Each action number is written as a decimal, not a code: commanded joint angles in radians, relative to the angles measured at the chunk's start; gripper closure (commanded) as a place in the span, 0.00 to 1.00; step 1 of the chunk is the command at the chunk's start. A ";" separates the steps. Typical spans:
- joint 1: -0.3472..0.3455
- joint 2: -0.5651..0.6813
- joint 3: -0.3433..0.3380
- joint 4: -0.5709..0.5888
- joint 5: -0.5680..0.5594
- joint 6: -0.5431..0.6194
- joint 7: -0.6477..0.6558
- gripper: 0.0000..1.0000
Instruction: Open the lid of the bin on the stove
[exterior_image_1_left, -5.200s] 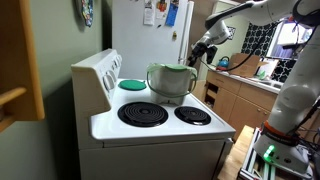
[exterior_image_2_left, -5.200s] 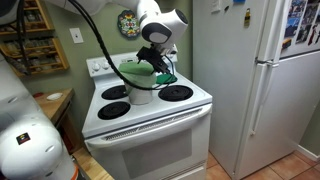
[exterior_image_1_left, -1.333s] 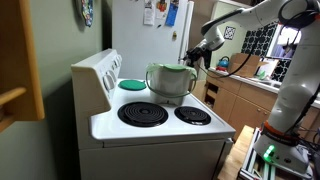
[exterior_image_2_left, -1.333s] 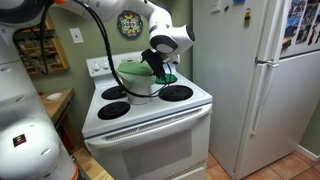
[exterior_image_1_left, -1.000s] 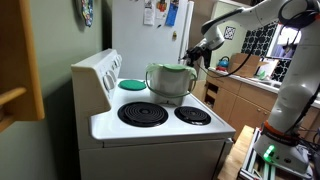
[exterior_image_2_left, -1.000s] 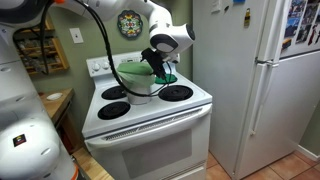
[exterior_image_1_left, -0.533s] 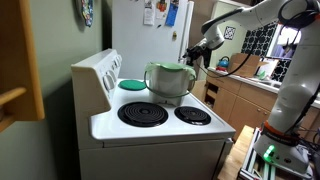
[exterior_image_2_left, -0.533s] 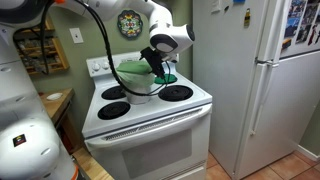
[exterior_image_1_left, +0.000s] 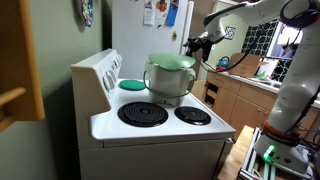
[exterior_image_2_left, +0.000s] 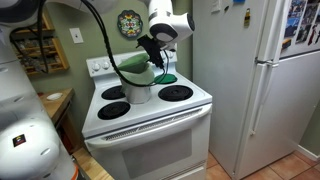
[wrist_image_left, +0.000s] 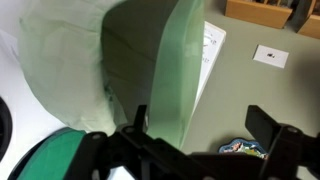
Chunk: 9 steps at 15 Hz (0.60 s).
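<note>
Lid (exterior_image_2_left: 132, 64) tilted up on hinge, part open, over bin (exterior_image_2_left: 140, 92) between burners of stove (exterior_image_2_left: 150, 112). In other exterior view, lid (exterior_image_1_left: 172, 61) sits just above bin (exterior_image_1_left: 168, 86).

Arm arches in from above, wrist bent down toward lid edge. Gripper (exterior_image_2_left: 152, 52) at lid's rim beside fridge (exterior_image_2_left: 250, 80).

Fingertip contact hidden in both exterior views.

Wrist view: lid (wrist_image_left: 182, 70) edge-on, gripper (wrist_image_left: 205, 135) spread wide, 1 finger (wrist_image_left: 138, 135) against lid rim, other clear.
</note>
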 joint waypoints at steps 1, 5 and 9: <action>-0.002 -0.037 0.015 0.063 -0.018 -0.038 0.035 0.00; 0.025 -0.041 0.052 0.163 -0.064 -0.049 0.118 0.00; 0.053 0.004 0.092 0.255 -0.123 -0.066 0.188 0.00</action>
